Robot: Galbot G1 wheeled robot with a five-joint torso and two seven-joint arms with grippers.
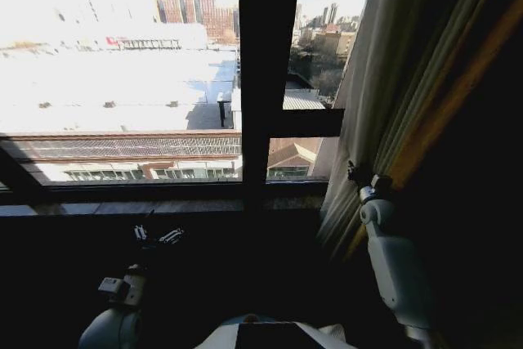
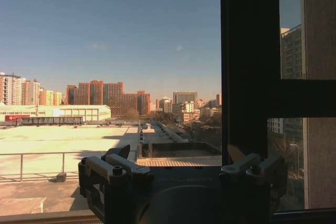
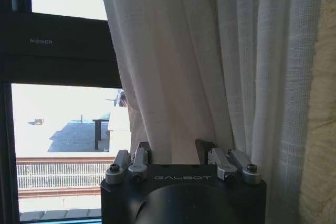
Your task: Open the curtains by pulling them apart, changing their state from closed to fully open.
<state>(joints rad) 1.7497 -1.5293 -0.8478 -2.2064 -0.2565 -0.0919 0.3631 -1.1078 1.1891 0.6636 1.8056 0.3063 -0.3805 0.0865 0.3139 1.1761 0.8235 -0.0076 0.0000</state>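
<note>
So the sheer white curtain (image 1: 384, 96) sits bunched at the window frame's (image 1: 265, 79) right edge; right gripper (image 3: 173, 153), jaws parted around a fold, should close firmly and keep pulling sideways. Left gripper (image 1: 158, 236) waits open, low.

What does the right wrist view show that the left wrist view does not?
Right wrist view: the curtain bunched in pleats, with the right gripper open at its folds. Left wrist view: the left gripper open on nothing, facing bare glass, blue sky and a city skyline. Both share the dark window frame and rooftops outside.
</note>
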